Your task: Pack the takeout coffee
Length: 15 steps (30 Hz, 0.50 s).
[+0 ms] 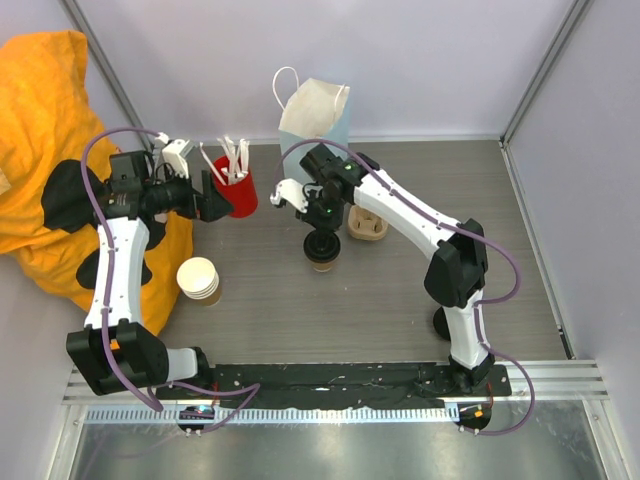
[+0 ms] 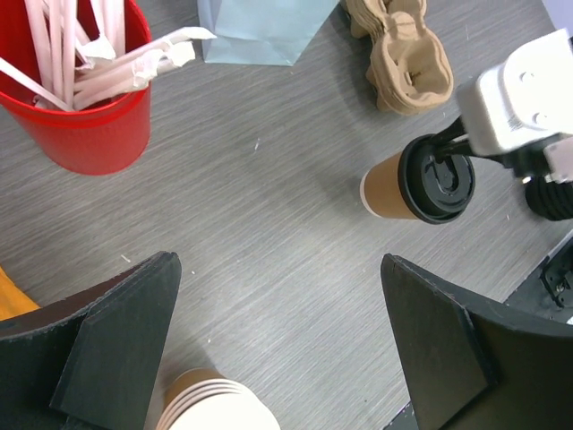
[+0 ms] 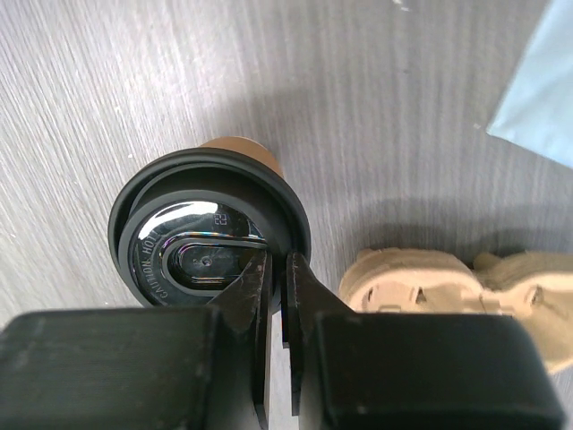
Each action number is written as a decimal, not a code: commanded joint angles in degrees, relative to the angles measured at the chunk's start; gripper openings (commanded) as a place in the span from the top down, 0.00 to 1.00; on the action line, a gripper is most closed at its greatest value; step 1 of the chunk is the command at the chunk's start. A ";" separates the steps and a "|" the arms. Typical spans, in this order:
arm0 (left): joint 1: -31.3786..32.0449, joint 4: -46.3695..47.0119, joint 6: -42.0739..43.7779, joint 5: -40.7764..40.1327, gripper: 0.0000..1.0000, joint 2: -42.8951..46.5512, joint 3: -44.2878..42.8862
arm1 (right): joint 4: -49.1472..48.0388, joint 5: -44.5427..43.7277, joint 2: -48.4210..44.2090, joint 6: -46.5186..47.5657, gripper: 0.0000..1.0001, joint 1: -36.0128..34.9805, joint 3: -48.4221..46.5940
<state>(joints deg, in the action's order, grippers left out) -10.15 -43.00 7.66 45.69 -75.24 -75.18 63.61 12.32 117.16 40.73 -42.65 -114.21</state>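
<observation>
The coffee (image 1: pixel 322 254) is seen near the middle of the bench (image 1: pixel 420 310), on the near side of the bag (image 1: pixel 315 118) and just left of the carrier (image 1: pixel 367 226). Whether its base is touching the bench cannot be told. The right hand (image 3: pixel 276 269) is clamped on it from above, but only on the raised rim of the lid (image 3: pixel 192 237) — the rim is pinched from inside and outside, and nothing is wrapped around the paper wall. The left hand (image 2: pixel 277 340) is held wide apart and empty at the far left, just beside the red cup (image 1: pixel 238 192) and well apart from the bag.

The main risk is judged to lie in that grip. If the lid is only pressed on, it could be pulled free by the weight of a full cup during a lift, and the cup would be dropped and spilled. With so narrow a pinch at one edge, the cup could also be swung or tilted while carried, so the bag's mouth might be met at an angle. The bag looks light, is unsupported and is narrow at the top — it could be tipped or crumpled by a knock on its rim. The carrier, so close on the right, could be nudged in passing.
</observation>
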 commanded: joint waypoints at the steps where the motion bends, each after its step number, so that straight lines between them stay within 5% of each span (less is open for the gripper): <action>1: -0.31 4.42 -4.04 -0.69 0.00 0.63 -2.16 | 2.39 -0.98 -3.43 -6.36 0.99 1.34 -5.66; 9: 4.52 6.53 -3.89 -9.65 0.00 -4.64 -13.49 | 4.06 -1.25 -9.93 -8.65 0.99 7.92 -6.64; 15: 14.18 2.49 1.92 -15.79 0.00 -13.67 -31.13 | 5.47 1.48 -15.99 -9.79 0.99 17.58 -5.67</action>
<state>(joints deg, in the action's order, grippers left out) -1.58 -39.99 5.43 35.11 -83.57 -95.55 67.57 12.01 108.12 32.88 -30.83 -118.08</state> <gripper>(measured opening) 0.996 0.110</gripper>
